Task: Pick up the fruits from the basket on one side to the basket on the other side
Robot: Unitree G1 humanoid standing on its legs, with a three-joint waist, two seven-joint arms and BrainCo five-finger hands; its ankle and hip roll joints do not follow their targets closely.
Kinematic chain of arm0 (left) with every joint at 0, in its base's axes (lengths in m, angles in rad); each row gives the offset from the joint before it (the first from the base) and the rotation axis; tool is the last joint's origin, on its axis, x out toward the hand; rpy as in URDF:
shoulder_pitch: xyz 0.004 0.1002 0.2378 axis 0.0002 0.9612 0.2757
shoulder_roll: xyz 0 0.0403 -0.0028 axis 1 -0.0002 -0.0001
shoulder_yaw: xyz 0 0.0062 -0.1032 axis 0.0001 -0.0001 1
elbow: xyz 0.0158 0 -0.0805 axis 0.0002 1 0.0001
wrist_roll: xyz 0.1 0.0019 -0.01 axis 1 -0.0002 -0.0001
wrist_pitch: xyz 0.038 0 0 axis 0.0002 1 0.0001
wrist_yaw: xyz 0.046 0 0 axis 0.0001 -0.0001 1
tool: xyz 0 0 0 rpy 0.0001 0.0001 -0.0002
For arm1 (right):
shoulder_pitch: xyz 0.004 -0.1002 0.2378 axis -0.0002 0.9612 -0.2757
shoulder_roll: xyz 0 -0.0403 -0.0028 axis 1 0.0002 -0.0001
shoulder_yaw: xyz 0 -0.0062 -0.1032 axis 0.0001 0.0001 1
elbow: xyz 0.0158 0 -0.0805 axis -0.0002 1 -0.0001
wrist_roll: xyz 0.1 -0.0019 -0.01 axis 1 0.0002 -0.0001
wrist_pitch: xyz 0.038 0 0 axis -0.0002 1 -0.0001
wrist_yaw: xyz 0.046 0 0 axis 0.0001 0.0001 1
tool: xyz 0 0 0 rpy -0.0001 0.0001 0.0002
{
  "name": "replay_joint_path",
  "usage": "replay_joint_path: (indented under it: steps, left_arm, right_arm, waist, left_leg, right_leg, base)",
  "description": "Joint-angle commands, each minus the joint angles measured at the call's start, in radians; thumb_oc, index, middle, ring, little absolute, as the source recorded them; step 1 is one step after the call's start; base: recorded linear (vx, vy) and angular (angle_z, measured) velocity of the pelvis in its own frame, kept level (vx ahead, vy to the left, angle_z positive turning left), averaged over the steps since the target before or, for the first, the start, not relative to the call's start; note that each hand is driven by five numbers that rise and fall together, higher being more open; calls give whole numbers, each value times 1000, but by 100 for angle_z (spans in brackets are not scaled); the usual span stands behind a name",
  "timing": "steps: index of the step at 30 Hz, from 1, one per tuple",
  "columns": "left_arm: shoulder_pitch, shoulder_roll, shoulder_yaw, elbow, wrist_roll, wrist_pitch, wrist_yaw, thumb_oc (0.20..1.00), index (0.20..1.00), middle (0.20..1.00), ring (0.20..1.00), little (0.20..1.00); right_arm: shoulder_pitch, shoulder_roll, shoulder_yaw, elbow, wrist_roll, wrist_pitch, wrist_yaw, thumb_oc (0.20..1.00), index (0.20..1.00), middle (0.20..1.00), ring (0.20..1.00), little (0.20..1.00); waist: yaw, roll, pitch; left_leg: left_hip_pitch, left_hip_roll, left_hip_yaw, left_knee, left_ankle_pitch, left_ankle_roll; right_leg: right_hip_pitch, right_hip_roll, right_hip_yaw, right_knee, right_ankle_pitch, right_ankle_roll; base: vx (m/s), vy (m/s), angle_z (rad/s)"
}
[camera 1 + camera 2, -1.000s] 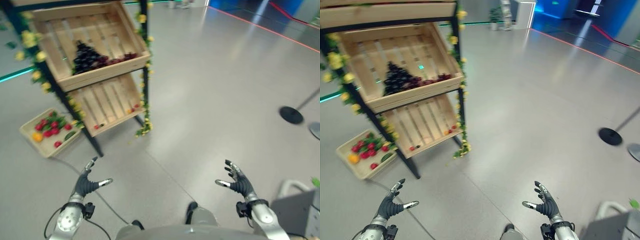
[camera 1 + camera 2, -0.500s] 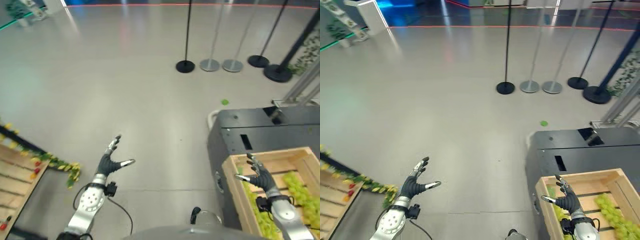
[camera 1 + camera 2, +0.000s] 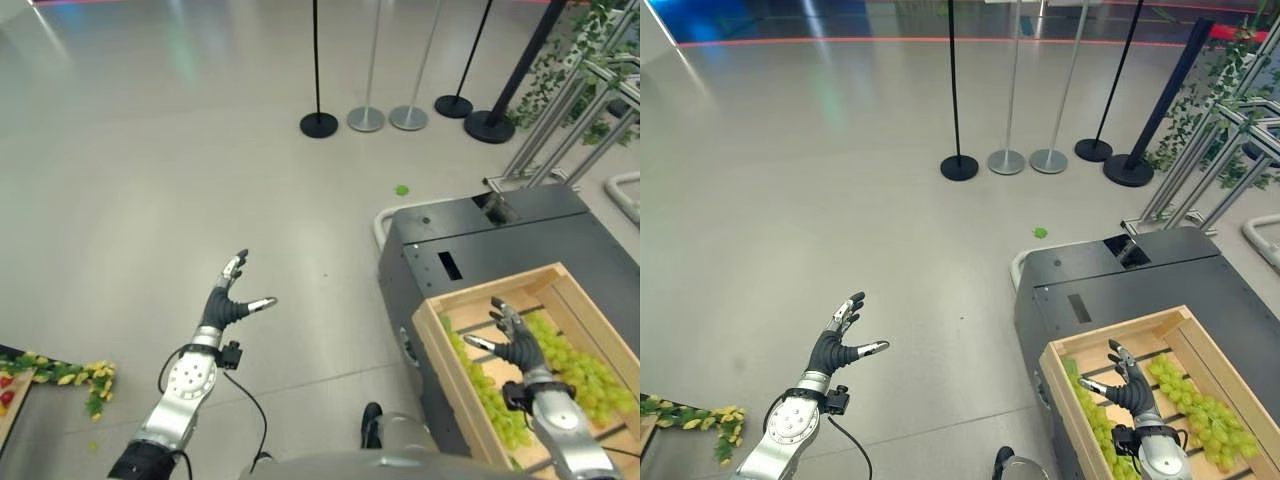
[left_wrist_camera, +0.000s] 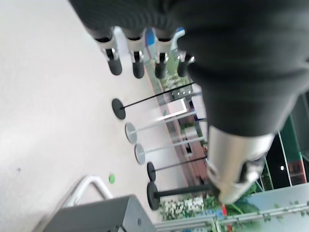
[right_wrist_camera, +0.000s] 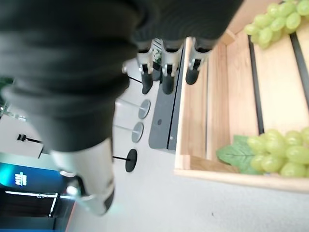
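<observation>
Lying in the wooden crate (image 3: 560, 283), the green grapes (image 3: 580, 365) make loose bunches along its slatted bottom, some with a leaf. The crate stands on a dark grey cart (image 3: 500, 240) at the robot's right. I judge that the grapes are light but soft and easy to crush, and berries can drop off, so it is better to take a bunch near its stem or cup it from below, not to squeeze the berries. The right robot hand (image 3: 512, 342) hovers over the crate with straight, spread fingers and holds nothing. The left robot hand (image 3: 228, 300) is also open and empty, out over the grey floor (image 3: 180, 160). Further away stand barrier posts (image 3: 318, 60) and a little green scrap (image 3: 401, 189).
</observation>
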Motion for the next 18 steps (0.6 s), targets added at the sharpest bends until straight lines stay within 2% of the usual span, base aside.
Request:
replay_joint_path:
  steps: [1, 2, 4, 5, 6, 9, 10, 11, 12, 13, 14, 15, 16, 17, 18]
  left_arm:
    - [-8, 22, 33, -52, -22, -33, -15, 1000, 1000, 1000, 1000, 1000]
    - [-9, 22, 32, -52, -22, -33, -15, 1000, 1000, 1000, 1000, 1000]
    - [-30, 20, 15, -43, -27, -28, -29, 1000, 1000, 1000, 1000, 1000]
    - [-30, 20, 15, -43, -27, -28, -29, 1000, 1000, 1000, 1000, 1000]
    - [-36, 14, 8, -39, -31, -23, -38, 1000, 1000, 1000, 1000, 1000]
    - [-36, 8, 5, -31, -25, -13, -45, 1000, 1000, 1000, 1000, 1000]
    - [-36, 9, 3, -32, -26, -10, -49, 1000, 1000, 1000, 1000, 1000]
    - [-36, 10, 3, -32, -26, -10, -49, 1000, 1000, 1000, 1000, 1000]
    - [-36, 7, -4, -32, -34, -7, -59, 1000, 1000, 1000, 1000, 1000]
    - [-30, 4, -8, -37, -44, -4, -66, 1000, 1000, 1000, 1000, 1000]
    - [-26, 1, -10, -39, -49, -2, -73, 1000, 1000, 1000, 1000, 1000]
    - [-26, 1, -10, -39, -49, -2, -73, 1000, 1000, 1000, 1000, 1000]
    - [-23, 7, -19, -33, -55, -3, -85, 1000, 1000, 1000, 1000, 1000]
    - [-25, 14, -23, -31, -58, -5, -88, 1000, 1000, 1000, 1000, 1000]
    - [-25, 14, -23, -31, -58, -5, -88, 1000, 1000, 1000, 1000, 1000]
  right_arm:
    - [-23, 7, -11, -43, 44, -54, 8, 1000, 1000, 1000, 1000, 1000]
    - [-23, 7, -11, -43, 44, -54, 8, 1000, 1000, 1000, 1000, 1000]
    - [9, 11, -19, -49, 60, -59, 20, 1000, 1000, 1000, 1000, 1000]
    - [9, 11, -19, -50, 60, -59, 20, 1000, 1000, 1000, 1000, 1000]
    - [24, 12, -20, -44, 62, -59, 21, 1000, 1000, 1000, 1000, 1000]
    - [38, 17, -20, -40, 67, -56, 26, 1000, 1000, 1000, 1000, 1000]
    - [39, 22, -20, -40, 74, -57, 28, 1000, 1000, 1000, 1000, 1000]
    - [39, 23, -20, -40, 74, -57, 28, 1000, 1000, 1000, 1000, 1000]
    - [34, 19, -12, -42, 71, -53, 27, 1000, 1000, 1000, 1000, 1000]
    - [27, 21, -5, -34, 70, -48, 25, 1000, 1000, 1000, 1000, 1000]
    - [18, 23, 1, -28, 67, -45, 23, 1000, 1000, 1000, 1000, 1000]
    - [18, 23, 1, -27, 67, -45, 23, 1000, 1000, 1000, 1000, 1000]
    - [11, 22, 7, -26, 59, -45, 20, 1000, 1000, 1000, 1000, 1000]
    - [3, 20, 13, -24, 58, -48, 23, 1000, 1000, 1000, 1000, 1000]
    - [3, 21, 13, -24, 58, -48, 23, 1000, 1000, 1000, 1000, 1000]
  waist:
    - [-12, -27, -8]
    - [-11, -26, -8]
    - [-27, -32, -8]
    - [-27, -31, -7]
    - [-33, -41, -3]
    - [-31, -53, 7]
    - [-26, -60, 7]
    - [-27, -61, 6]
    - [-6, -72, 23]
    - [8, -75, 29]
    - [23, -76, 31]
    - [23, -78, 29]
    - [47, -78, 43]
    - [59, -75, 45]
    - [59, -76, 45]
  left_leg:
    - [-18, -22, -35, 122, 6, 9]
    - [-17, -22, -35, 122, 6, 8]
    - [-36, 0, -81, 207, 50, -3]
    - [-37, 2, -83, 209, 49, -3]
    - [-59, 18, -114, 297, 84, -5]
    - [-92, 31, -162, 410, 143, -1]
    - [-114, 26, -197, 459, 180, 1]
    - [-115, 25, -197, 458, 181, 1]
    - [-166, -26, -298, 565, 179, 23]
    - [-192, -74, -345, 566, 146, 40]
    - [-230, -102, -377, 535, 117, 55]
    - [-231, -105, -375, 532, 122, 56]
    - [-276, -119, -445, 422, 90, 64]
    - [-262, -128, -501, 303, 91, 64]
    - [-260, -129, -500, 300, 93, 64]
  right_leg:
    - [145, 42, 51, -242, 118, 88]
    - [145, 43, 51, -243, 118, 88]
    - [168, 84, 97, -262, 108, 57]
    - [168, 85, 96, -262, 108, 56]
    - [194, 113, 124, -271, 100, 33]
    - [234, 151, 170, -280, 88, 5]
    - [238, 161, 193, -280, 94, -5]
    - [237, 161, 193, -280, 94, -5]
    - [247, 174, 243, -277, 93, -15]
    - [253, 179, 275, -282, 92, -11]
    - [263, 183, 304, -289, 91, -3]
    - [260, 181, 305, -290, 93, -3]
    - [285, 192, 359, -286, 90, 14]
    - [289, 198, 395, -284, 86, 22]
    - [289, 198, 395, -284, 86, 22]
  base:
    - [56, -26, -30]
    - [113, -89, -42]
    - [98, -118, -25]
    - [129, -162, -9]
    - [124, -150, -4]
    - [136, -160, -28]
    - [63, -93, -39]
    - [66, -84, -50]
    - [52, -5, -45]
    - [84, 14, -70]
    - [43, 47, -89]
    - [148, 94, -103]
    - [180, 136, -90]
    - [184, 136, -64]
    - [200, 175, -79]
